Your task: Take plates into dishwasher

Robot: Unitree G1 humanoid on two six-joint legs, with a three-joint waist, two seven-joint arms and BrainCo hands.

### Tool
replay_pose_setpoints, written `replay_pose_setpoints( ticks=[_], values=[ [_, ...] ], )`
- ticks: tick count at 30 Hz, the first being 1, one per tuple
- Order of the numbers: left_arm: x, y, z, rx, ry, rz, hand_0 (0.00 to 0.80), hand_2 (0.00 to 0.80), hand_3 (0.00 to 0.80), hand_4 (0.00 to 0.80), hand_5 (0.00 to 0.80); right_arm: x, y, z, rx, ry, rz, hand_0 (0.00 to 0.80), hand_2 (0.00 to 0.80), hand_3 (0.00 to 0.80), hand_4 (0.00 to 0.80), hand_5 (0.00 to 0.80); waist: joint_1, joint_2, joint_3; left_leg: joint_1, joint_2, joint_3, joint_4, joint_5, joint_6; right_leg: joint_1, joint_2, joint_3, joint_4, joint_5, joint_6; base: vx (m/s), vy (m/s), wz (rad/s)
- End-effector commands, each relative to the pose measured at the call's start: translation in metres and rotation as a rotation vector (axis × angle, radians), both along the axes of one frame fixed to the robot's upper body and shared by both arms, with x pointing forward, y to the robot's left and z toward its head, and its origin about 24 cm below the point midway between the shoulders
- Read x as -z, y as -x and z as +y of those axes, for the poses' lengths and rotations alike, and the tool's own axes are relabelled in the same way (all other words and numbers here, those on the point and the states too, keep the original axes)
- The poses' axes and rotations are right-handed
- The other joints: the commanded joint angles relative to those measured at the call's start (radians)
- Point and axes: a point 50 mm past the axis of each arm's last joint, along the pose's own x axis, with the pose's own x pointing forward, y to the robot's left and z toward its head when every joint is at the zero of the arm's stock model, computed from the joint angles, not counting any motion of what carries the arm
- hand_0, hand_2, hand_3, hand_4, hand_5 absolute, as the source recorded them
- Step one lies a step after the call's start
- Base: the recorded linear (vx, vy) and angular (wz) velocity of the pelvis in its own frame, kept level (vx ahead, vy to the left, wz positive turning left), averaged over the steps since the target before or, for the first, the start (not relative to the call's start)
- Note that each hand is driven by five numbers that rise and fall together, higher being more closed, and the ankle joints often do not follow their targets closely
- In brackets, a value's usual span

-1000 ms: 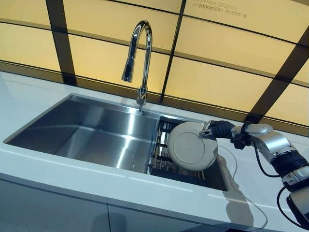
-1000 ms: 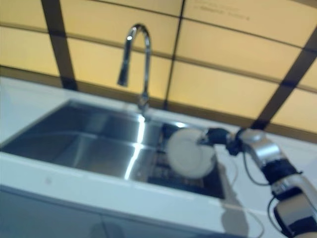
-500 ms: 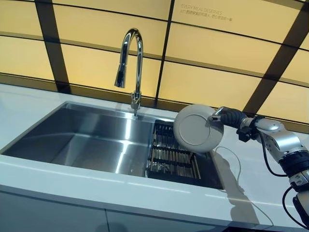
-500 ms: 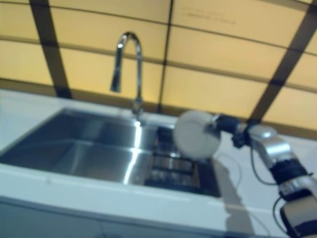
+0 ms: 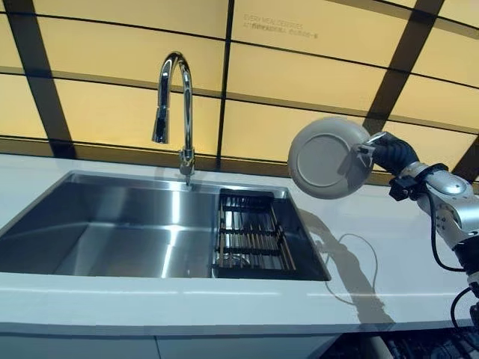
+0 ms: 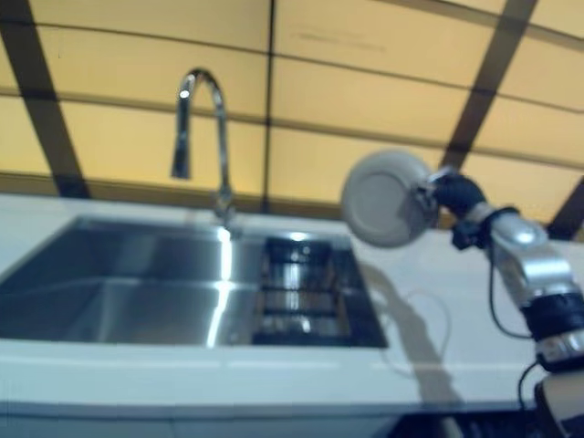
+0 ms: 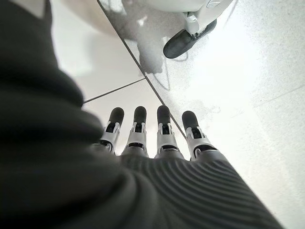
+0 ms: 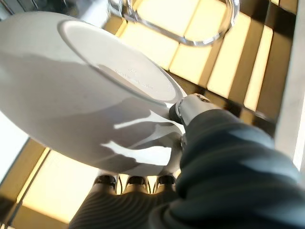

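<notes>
plate (image 5: 328, 158) | white, round | on edge | raised above counter

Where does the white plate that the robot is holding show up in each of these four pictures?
Left eye view: plate in the upper right, held on edge by the right hand, above the counter right of the sink.
Right eye view: plate right of centre, same pose.
Left wrist view: not in it; only the left hand over floor.
Right wrist view: plate fills the upper left.
Shared landmark: the faucet.

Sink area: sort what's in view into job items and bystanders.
Job: plate, pinched at its rim by the right hand above the counter; rack in the sink.
Bystanders: faucet, sink, counter, left hand hanging idle over the floor.
</notes>
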Motion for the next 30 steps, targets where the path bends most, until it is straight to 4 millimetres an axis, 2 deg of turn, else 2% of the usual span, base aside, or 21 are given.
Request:
replay_pose_setpoints(
  ticks=[1,6,10,13,16,21,25,28,30],
  values=[
    [-0.003,-0.006,0.011,-0.013,-0.045,-0.005,0.0,0.0,0.0,0.0,0.0,-0.064,0.028,-0.013,0.05,-0.076,-0.307,0.8,0.8,0.8,0.8,0.8,0.005,0.006,-0.003,-0.004,-0.044,-0.03,0.003,-0.065,0.063,-0.002,-0.042,0.001,0.087,-0.005,0.133,-0.008,0.097,-0.27],
    [-0.002,0.003,0.017,-0.004,-0.069,0.032,0.0,0.0,0.0,0.0,0.0,-0.071,0.04,-0.023,0.098,-0.12,-0.378,0.8,0.8,0.8,0.8,0.8,-0.012,0.0,-0.005,0.003,-0.043,-0.015,0.004,-0.073,0.062,-0.028,-0.044,0.009,0.08,0.032,0.148,-0.005,0.073,-0.18],
    [-0.002,0.007,0.019,0.003,-0.082,0.048,0.0,0.0,0.0,0.0,0.0,-0.073,0.048,-0.028,0.116,-0.135,-0.415,0.8,0.8,0.8,0.8,0.8,-0.033,-0.001,-0.002,0.015,-0.034,0.043,-0.001,-0.079,0.061,-0.07,-0.059,-0.033,0.111,0.067,0.159,-0.031,0.059,-0.41],
    [-0.003,0.005,0.021,-0.009,-0.086,0.04,0.0,0.0,0.0,0.0,0.0,-0.075,0.053,-0.031,0.11,-0.149,-0.43,0.8,0.8,0.8,0.8,0.8,-0.041,-0.003,-0.007,0.016,-0.02,0.087,-0.001,-0.079,0.064,-0.072,-0.081,-0.067,0.15,0.067,0.158,-0.067,0.016,-0.53],
    [-0.005,0.001,0.023,-0.026,-0.09,0.025,0.0,0.0,0.0,0.0,0.0,-0.074,0.058,-0.036,0.106,-0.18,-0.453,0.8,0.8,0.8,0.8,0.8,-0.037,-0.002,-0.013,0.014,0.01,0.134,0.004,-0.081,0.065,-0.039,-0.114,-0.094,0.198,0.046,0.152,-0.12,-0.043,-0.47],
    [-0.008,0.0,0.029,-0.045,-0.094,0.014,0.0,0.0,0.0,0.0,0.0,-0.078,0.063,-0.039,0.089,-0.211,-0.472,0.8,0.8,0.8,0.8,0.8,-0.026,-0.01,-0.04,0.005,0.051,0.185,0.005,-0.079,0.056,0.021,-0.177,-0.12,0.212,0.052,0.161,-0.109,-0.089,-0.56],
    [-0.008,0.0,0.031,-0.039,-0.102,0.023,0.0,0.0,0.0,0.0,0.0,-0.076,0.064,-0.042,0.099,-0.215,-0.462,0.8,0.8,0.8,0.8,0.8,-0.03,-0.016,-0.063,-0.001,0.062,0.219,0.002,-0.079,0.054,0.052,-0.197,-0.126,0.2,0.056,0.175,-0.052,-0.125,-0.87],
    [-0.009,0.001,0.034,-0.031,-0.112,0.032,0.0,0.0,0.0,0.0,0.0,-0.074,0.065,-0.043,0.1,-0.212,-0.452,0.8,0.8,0.8,0.8,0.8,-0.043,-0.019,-0.078,-0.001,0.071,0.241,-0.002,-0.077,0.051,0.059,-0.188,-0.122,0.192,0.046,0.18,-0.061,-0.19,-0.64],
    [-0.01,0.002,0.036,-0.032,-0.12,0.032,0.0,0.0,0.0,0.0,0.0,-0.072,0.066,-0.044,0.095,-0.213,-0.445,0.8,0.8,0.8,0.8,0.8,-0.059,-0.019,-0.085,-0.001,0.081,0.255,-0.002,-0.073,0.047,0.062,-0.151,-0.119,0.169,0.001,0.173,-0.085,-0.26,-0.3]
  ],
)
